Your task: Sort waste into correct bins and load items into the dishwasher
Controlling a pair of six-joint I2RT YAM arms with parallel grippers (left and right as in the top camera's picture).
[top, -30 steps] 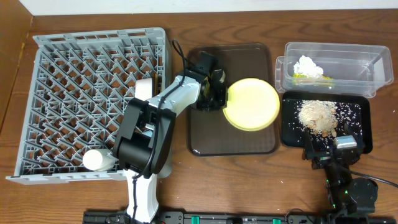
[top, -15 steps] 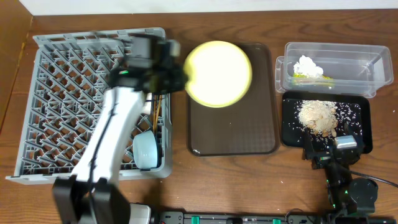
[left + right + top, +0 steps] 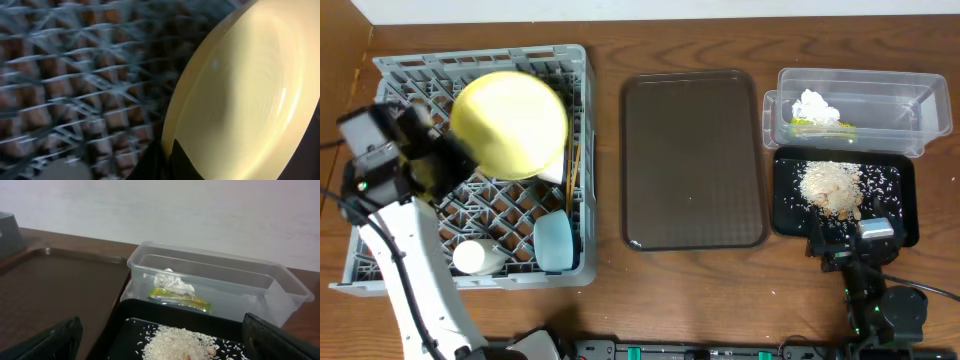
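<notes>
- Over the grey rack [image 3: 480, 55], the left gripper [image 3: 167, 160] is clamped on the rim of the yellow plate [image 3: 510, 123]. The plate hangs tilted above the pegs and, as I read it, is not yet seated.
- Already in the rack are a light-blue bowl [image 3: 553, 243], a white cup [image 3: 475, 257] near the front edge, and chopsticks [image 3: 572, 165] by the right wall.
- A white edge shows just below the plate. It may be the white bowl, but I cannot tell.
- The waste looks sorted: tissue [image 3: 170, 281] and wrapper [image 3: 179, 297] lie in the clear tub [image 3: 920, 100], and rice crumbs [image 3: 830, 187] in the black tray [image 3: 905, 200].
- The brown serving tray [image 3: 690, 160] holds nothing.
- The right gripper [image 3: 161, 335] hangs at the black tray's near edge, fingers spread wide and holding nothing.
- What is left, in my judgement, is to stand the plate between the pegs and let go.
</notes>
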